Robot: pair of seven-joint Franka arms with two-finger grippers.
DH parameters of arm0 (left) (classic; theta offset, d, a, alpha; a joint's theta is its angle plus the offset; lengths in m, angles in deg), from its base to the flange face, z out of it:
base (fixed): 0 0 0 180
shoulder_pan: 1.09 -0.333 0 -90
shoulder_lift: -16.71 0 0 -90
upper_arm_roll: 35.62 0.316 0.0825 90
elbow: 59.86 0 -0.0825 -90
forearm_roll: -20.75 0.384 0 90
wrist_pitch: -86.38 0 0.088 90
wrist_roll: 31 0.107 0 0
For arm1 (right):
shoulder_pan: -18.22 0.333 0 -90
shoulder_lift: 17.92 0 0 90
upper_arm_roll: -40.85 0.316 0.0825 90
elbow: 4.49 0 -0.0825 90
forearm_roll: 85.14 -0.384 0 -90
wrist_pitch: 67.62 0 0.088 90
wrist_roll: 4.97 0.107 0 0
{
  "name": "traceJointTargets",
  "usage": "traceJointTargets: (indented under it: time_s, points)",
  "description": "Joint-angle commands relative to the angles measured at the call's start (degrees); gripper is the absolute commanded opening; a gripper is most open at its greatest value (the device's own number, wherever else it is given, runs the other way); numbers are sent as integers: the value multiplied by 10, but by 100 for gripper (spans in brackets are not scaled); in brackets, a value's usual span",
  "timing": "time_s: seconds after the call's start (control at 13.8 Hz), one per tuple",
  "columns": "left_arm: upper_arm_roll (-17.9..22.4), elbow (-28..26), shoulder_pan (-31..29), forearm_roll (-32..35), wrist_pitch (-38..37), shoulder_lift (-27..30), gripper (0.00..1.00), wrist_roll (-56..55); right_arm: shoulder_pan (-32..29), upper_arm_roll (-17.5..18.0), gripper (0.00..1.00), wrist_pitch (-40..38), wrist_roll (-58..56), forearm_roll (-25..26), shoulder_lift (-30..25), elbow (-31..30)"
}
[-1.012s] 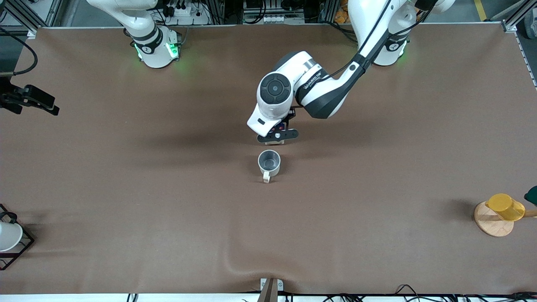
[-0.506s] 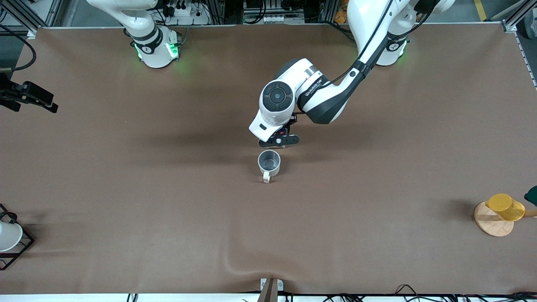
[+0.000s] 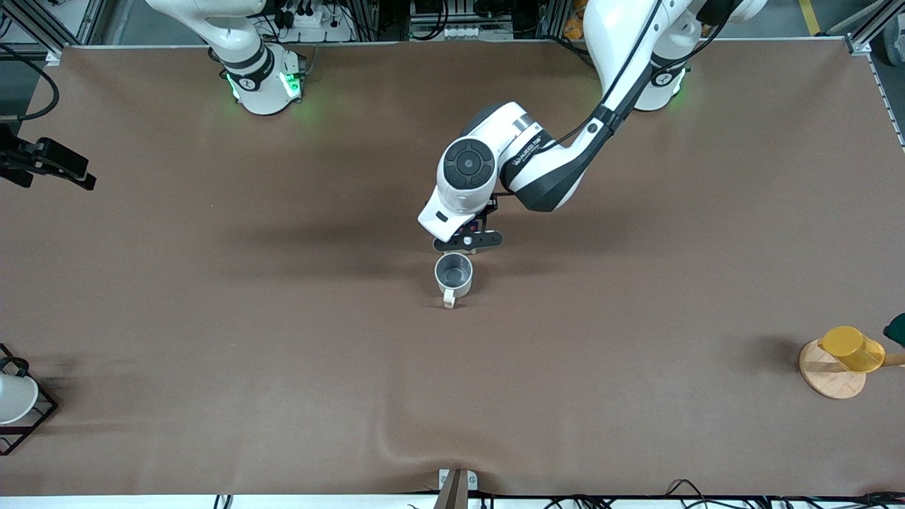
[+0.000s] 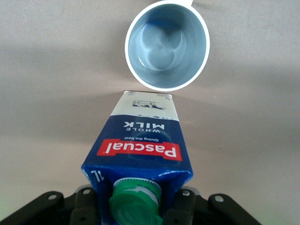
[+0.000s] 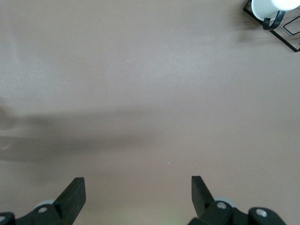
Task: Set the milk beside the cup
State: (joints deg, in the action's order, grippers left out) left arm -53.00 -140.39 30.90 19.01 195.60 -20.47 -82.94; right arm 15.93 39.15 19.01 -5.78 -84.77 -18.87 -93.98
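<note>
My left gripper is shut on the milk, a dark blue carton with a green cap and a red label, held upright by its top. The carton's white base is close beside the cup, on the side farther from the front camera. I cannot tell whether the base touches the table. The off-white mug stands upright with its handle toward the front camera. In the front view the wrist hides most of the milk. My right gripper is open and empty over the right arm's end of the table, waiting.
A yellow cup hangs on a wooden stand at the left arm's end. A white cup sits in a black wire rack at the right arm's end. The brown cover has a wrinkle near the front edge.
My left gripper has shifted a little toward the mug with the milk in it. The right gripper has barely moved.
</note>
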Motion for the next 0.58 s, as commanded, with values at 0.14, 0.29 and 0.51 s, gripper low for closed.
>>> traceJointTargets:
  time_s: [0.14, 0.29, 0.51]
  points:
    - [2, 16, 5, 10, 3, -11, 98, 0, 2, 1, 100, 3, 7, 12, -5, -9]
    - [2, 16, 4, 10, 2, -1, 100, -2, 2, 1, 100, 1, 7, 11, -5, -9]
    - [2, 16, -2, 8, -8, 26, 100, 0, -3, -1, 100, 8, 7, 12, -5, -7]
